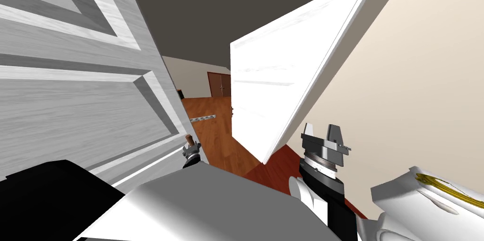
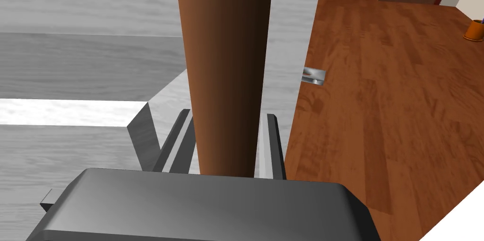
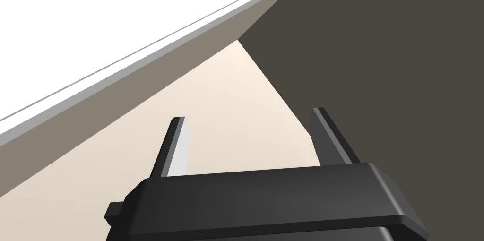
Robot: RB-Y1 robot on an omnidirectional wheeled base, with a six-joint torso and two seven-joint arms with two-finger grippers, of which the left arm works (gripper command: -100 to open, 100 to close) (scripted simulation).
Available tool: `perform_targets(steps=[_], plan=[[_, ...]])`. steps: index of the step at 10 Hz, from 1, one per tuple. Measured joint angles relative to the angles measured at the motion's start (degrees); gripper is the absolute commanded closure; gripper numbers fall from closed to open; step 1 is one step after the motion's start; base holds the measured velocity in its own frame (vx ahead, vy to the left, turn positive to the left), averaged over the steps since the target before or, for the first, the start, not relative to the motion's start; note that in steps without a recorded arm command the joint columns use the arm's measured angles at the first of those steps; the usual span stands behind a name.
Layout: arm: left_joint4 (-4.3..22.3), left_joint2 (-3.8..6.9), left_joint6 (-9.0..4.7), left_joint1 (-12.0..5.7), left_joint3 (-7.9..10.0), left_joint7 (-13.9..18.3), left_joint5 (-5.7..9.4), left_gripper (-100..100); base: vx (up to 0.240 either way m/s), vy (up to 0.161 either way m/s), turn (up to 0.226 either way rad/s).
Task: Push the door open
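A grey panelled door (image 1: pixel 71 87) stands swung aside on my left, its free edge (image 1: pixel 175 106) towards the gap. A brown, rod-like door handle (image 2: pixel 227 54) juts from it, near the free edge. My left gripper (image 2: pixel 227 113) is shut on this handle, with one finger pressing each side. In the head view the left gripper (image 1: pixel 191 150) sits low at the door's edge with the handle tip (image 1: pixel 188 138) above it. My right gripper (image 1: pixel 326 134) is raised on the right, open and holding nothing; its fingers (image 3: pixel 177 148) point at a beige wall.
A white door leaf bounds the gap on the right, with a beige wall (image 1: pixel 406 101) behind it. Wooden floor (image 1: pixel 217 139) runs through the gap to brown double doors (image 1: pixel 220 84). An orange pot (image 2: pixel 474 29) stands far off. A black area (image 1: pixel 47 195) lies low left.
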Motion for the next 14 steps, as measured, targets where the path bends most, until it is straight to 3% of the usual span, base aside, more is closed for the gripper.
perform_targets(steps=[2, 5, 8, 12, 14], plan=[[-0.6, -0.26, 0.03, 0.82, 1.07, -0.6, 0.9, 100, 0.183, 0.069, 0.053], [0.5, 0.04, -0.86, 0.44, 2.81, -0.7, 1.96, 100, 0.186, 0.062, 0.058], [-0.1, 0.45, -0.66, 1.18, 4.2, -1.2, 3.0, 100, 0.117, 0.065, 0.017], [0.5, -0.96, -2.36, 0.28, 5.81, -2.8, 4.91, 100, 0.088, 0.216, -0.046], [0.9, -1.3, -3.93, -0.91, 7.35, -4.1, 6.26, 100, 0.111, 0.184, -0.023]])
